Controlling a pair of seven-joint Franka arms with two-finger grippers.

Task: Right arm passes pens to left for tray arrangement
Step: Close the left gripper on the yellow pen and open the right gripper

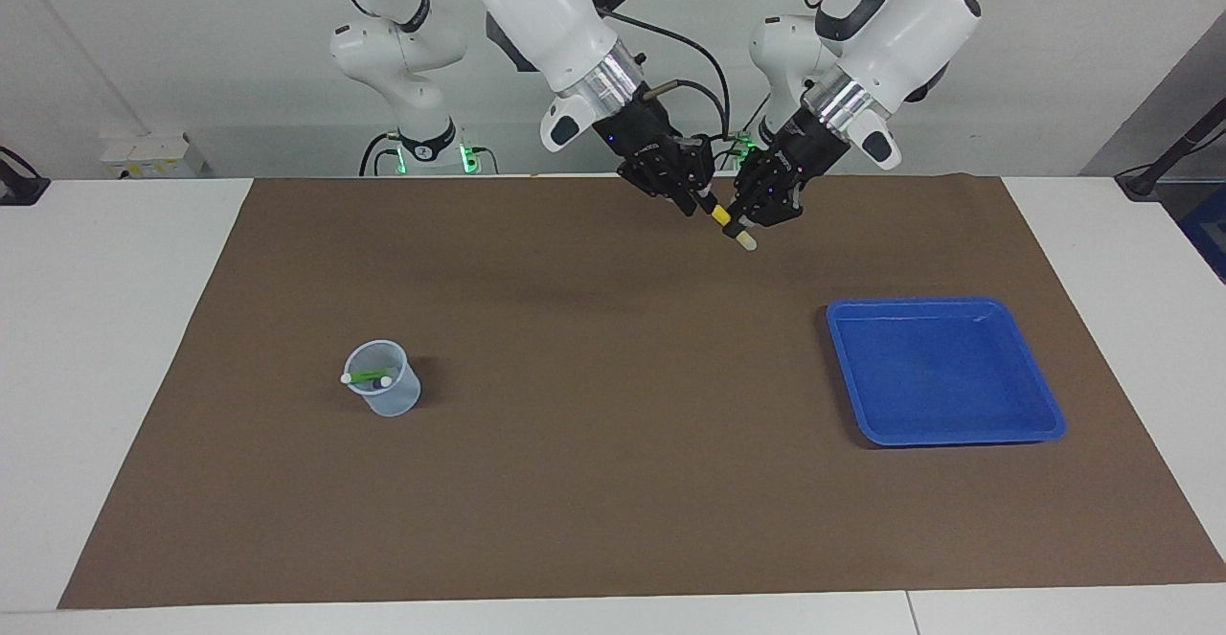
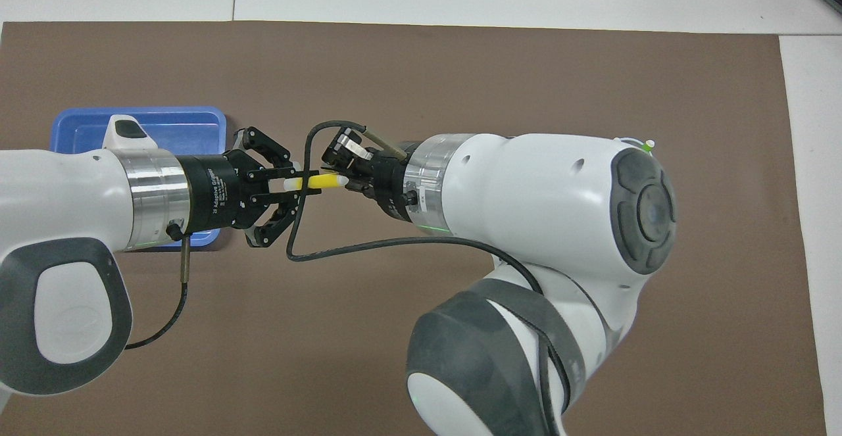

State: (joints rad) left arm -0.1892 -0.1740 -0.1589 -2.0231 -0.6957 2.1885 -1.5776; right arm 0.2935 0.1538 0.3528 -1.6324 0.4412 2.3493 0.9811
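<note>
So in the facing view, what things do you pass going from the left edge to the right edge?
Cup with the green pen in it → right gripper → yellow pen → left gripper → blue tray.

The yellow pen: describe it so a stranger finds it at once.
Start at the brown mat, then look up to where the two grippers meet in the air above it. Between the left gripper and the right gripper hangs the yellow pen, whitish-tipped. It is the only pen outside the cup.
</note>
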